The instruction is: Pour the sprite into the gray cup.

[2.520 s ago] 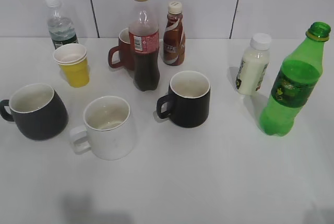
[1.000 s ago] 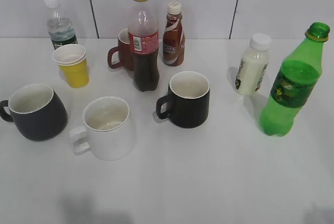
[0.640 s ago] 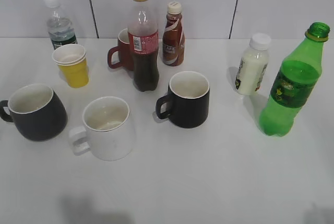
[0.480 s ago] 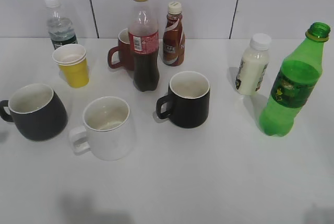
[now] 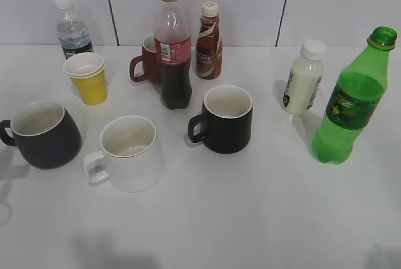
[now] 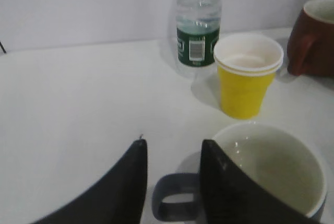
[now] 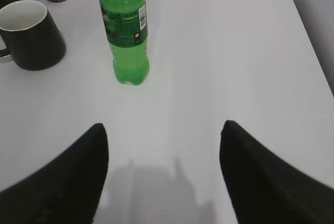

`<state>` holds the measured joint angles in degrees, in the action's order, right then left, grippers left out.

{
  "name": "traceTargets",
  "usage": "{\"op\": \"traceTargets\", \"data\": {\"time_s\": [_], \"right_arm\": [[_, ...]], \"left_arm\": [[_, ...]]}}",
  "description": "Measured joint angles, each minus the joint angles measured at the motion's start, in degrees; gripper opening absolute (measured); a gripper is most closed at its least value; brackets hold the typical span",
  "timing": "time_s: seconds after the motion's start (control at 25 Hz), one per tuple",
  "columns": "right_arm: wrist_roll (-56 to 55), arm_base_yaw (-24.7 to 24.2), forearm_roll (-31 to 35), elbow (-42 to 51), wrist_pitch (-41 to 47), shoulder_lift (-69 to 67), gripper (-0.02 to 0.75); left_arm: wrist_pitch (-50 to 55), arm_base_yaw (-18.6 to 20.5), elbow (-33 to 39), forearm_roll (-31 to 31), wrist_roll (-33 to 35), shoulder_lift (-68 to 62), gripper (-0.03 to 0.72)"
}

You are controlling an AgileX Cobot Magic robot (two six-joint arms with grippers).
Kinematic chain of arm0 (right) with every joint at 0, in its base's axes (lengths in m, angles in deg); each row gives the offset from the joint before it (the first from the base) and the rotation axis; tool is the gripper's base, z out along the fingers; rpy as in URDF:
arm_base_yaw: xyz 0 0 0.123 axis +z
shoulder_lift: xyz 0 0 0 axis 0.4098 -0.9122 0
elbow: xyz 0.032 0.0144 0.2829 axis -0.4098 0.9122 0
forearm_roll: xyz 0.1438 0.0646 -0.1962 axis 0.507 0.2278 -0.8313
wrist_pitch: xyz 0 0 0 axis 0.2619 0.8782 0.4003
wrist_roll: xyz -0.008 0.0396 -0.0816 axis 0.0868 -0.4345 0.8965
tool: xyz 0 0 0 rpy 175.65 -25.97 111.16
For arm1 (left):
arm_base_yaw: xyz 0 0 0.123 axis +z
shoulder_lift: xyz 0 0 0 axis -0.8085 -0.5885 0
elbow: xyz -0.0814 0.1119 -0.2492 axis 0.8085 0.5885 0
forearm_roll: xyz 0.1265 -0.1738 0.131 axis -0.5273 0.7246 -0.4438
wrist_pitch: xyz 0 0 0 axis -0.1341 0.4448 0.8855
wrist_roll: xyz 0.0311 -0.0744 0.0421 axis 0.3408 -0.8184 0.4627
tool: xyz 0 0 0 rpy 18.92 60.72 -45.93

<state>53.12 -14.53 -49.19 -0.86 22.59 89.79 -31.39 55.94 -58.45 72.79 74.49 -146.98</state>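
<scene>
Standing near right edge — sprite [image 7: 124,31]; right hand [image 7: 163,169] spread wide — bare table [image 7: 235,51] between.

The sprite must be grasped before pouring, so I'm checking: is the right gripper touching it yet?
Apart. In the right wrist view, the right gripper has its jaws spread wide, with bare table between them and the sprite, which stands upright farther ahead.

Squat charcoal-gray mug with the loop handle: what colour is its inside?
Cream-white inside the gray mug, clearest in the left wrist view.
</scene>
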Motion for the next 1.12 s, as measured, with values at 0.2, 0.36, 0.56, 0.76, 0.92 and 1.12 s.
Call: {"op": "traceTargets", "data": {"time_s": [0.2, 0.36, 0.56, 0.76, 0.92, 1.12], "right_arm": [[0.00, 0.00, 0.00, 0.00, 0.00, 0.00, 0.501], [0.04, 0.00, 0.00, 0.00, 0.00, 0.00, 0.501], [0.04, 0.00, 0.00, 0.00, 0.00, 0.00, 0.501], [0.04, 0.00, 0.00, 0.00, 0.00, 0.00, 0.501], [-0.03, 0.00, 0.00, 0.00, 0.00, 0.00, 0.501], [-0.03, 0.00, 0.00, 0.00, 0.00, 0.00, 0.501]], "left_arm": [[-6.08, 1.18, 0.06, -0.20, 0.06, -9.18, 0.334], [-7.48, 4.87, 0.06, -1.71, 2.12, -13.08, 0.340], [-9.22, 8.46, -0.43, -5.38, 2.51, -18.02, 0.340], [-20.56, 8.59, -1.41, -7.68, 3.57, -27.35, 0.340], [-25.10, 8.59, -2.10, -6.89, 4.15, -34.82, 0.340], [-25.38, 8.59, -4.59, -7.33, 4.32, -38.65, 0.340]]}}
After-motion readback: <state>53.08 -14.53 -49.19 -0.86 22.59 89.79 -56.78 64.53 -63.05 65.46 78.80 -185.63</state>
